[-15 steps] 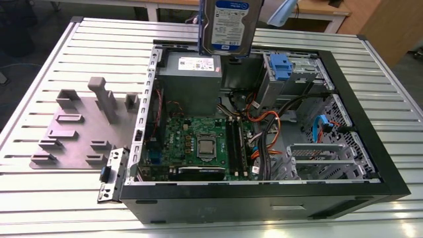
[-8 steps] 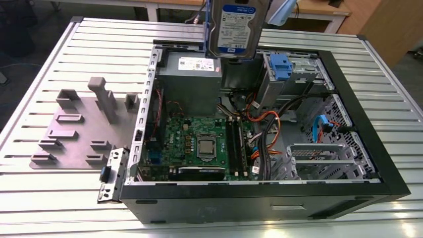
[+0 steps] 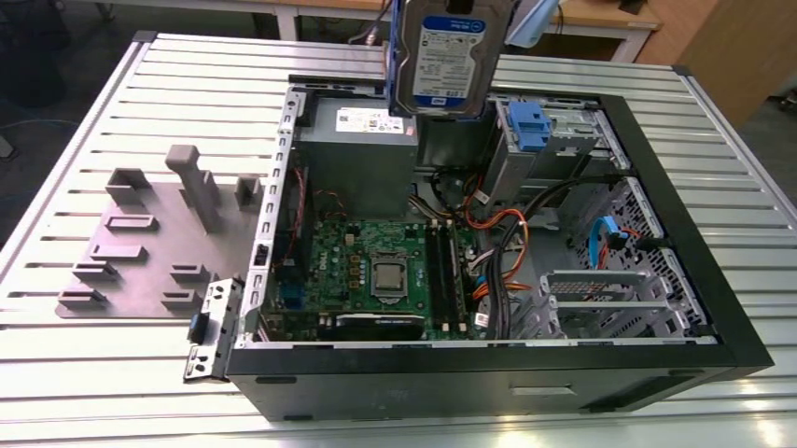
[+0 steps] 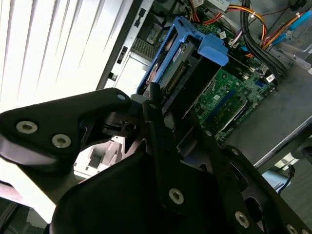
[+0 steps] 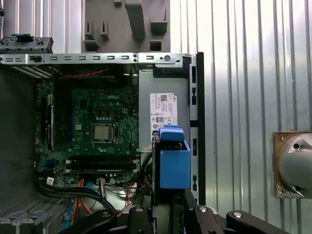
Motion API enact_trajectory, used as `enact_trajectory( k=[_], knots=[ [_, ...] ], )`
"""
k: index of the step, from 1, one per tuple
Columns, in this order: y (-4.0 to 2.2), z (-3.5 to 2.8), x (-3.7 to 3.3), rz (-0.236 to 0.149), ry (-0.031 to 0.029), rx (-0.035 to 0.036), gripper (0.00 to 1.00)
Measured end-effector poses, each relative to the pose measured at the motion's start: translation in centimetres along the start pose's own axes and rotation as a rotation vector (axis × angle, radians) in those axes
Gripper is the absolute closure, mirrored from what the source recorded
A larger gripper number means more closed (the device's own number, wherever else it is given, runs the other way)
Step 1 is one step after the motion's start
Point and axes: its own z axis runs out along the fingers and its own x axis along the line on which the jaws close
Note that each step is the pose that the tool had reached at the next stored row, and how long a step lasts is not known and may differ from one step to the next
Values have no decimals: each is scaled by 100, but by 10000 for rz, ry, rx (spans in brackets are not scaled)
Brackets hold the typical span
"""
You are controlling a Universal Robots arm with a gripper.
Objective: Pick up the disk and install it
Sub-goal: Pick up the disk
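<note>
Carry step: disk (image 3: 449, 56) held at upper centre of exterior view, above computer case (image 3: 498, 364). Gripper (image 4: 146, 105) apparently clamped on it. Seating requires bay alignment.

In the second wrist view the tool (image 4: 170, 114) is matte black, built of broad rounded link plates (image 4: 83, 117) and narrower, sharp-edged bars (image 4: 161, 141). Round silver screws (image 4: 27, 127) with recessed heads stud the plates, some in pairs, some alone, bright against the dark surfaces.
</note>
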Motion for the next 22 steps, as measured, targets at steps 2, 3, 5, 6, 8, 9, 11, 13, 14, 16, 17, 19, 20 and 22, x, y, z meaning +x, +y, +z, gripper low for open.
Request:
enact_trajectory(
  k=[2, 3, 5, 6, 8, 9, 11, 13, 14, 16, 17, 19, 20, 22],
  knots=[
    [-2, 1, 57, 1, 0, 0, 65],
    [-3, 2, 88, 0, -1, 0, 65],
    [-5, 4, 148, 1, 0, 0, 65],
    [-7, 6, 181, 0, 1, -1, 65],
    [-9, 11, 251, 0, -2, 1, 65],
    [-11, 13, 285, 0, 0, 0, 65],
    [-13, 18, 355, 1, -1, 0, 65],
    [-16, 24, 423, 1, 1, 0, 65],
    [-17, 28, 458, 0, -1, 0, 65],
    [-20, 34, 530, 0, 1, 0, 65],
    [-22, 38, 566, 0, 0, 0, 65],
    [-24, 44, 641, 1, -1, 0, 65],
    [-26, 47, 679, 0, 0, 0, 65],
    [-29, 53, 758, 1, -1, 0, 65]
  ],
)
